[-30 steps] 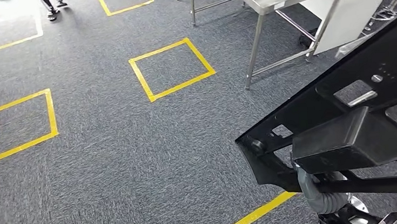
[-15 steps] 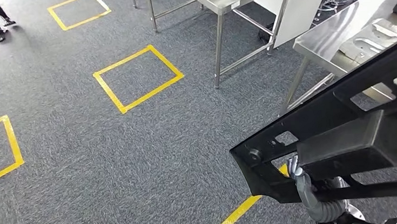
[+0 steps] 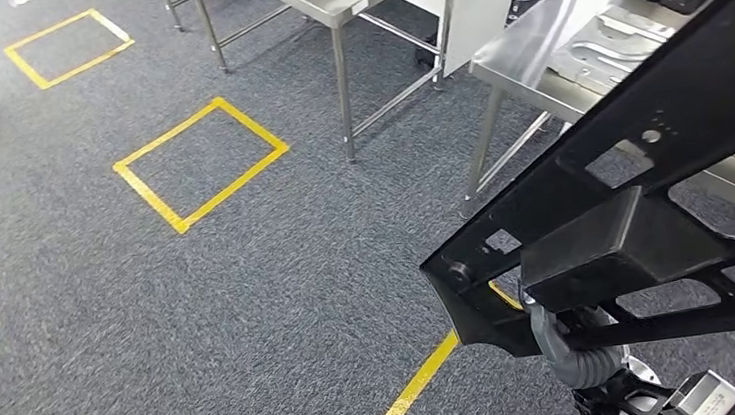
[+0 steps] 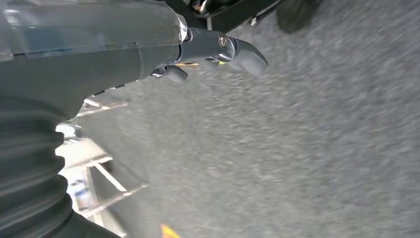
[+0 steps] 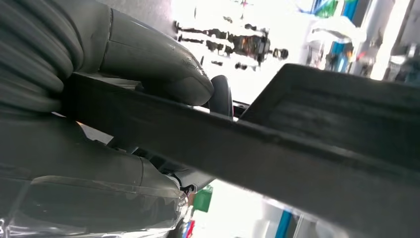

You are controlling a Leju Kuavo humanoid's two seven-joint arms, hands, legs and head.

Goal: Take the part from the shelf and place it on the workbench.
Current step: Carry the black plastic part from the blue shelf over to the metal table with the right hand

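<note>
You have the black frame part [image 3: 643,193] carried at about four o'clock in the head view, slanting up toward two o'clock, off the floor. Your right hand [image 5: 148,89] is clamped on one of its bars, thumb on one side and fingers on the other. Your left hand [image 4: 208,49] hangs over the grey carpet [image 3: 252,308] with fingers extended and nothing visibly in them; whether it touches the part you cannot tell. The steel workbench [image 3: 540,47] stands at one o'clock, just behind the part, with yellow tape squares [image 3: 201,164] at ten o'clock.
</note>
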